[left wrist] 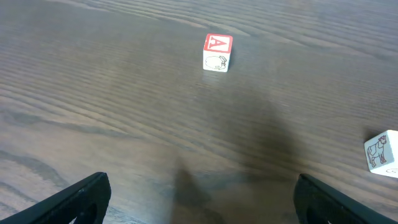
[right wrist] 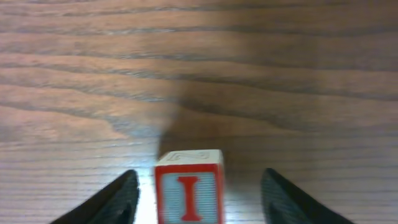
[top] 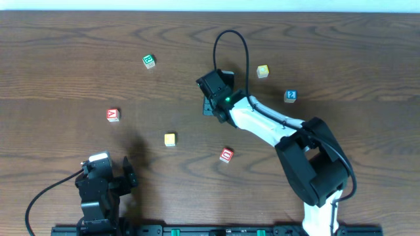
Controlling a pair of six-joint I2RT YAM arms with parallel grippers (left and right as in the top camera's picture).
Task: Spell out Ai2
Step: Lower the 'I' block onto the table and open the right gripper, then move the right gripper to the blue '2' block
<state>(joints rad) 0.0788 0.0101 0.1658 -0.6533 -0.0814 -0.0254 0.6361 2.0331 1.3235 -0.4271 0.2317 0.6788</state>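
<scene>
A red-and-white A block (top: 113,115) lies at the left and shows in the left wrist view (left wrist: 217,52), far ahead of my open, empty left gripper (left wrist: 199,205), which sits at the table's front left (top: 128,174). My right gripper (top: 213,92) reaches to the table's middle. It is open around a red I block (right wrist: 188,193), with a gap on each side (right wrist: 198,196). The I block is hidden under the gripper in the overhead view. A green 2 block (top: 149,61) lies at the back left and a blue 2 block (top: 290,96) at the right.
A yellow block (top: 170,139) lies at centre left; it may be the animal-picture block at the right edge of the left wrist view (left wrist: 380,151). A red block (top: 226,155) lies front of centre. A cream block (top: 263,71) lies at the back right.
</scene>
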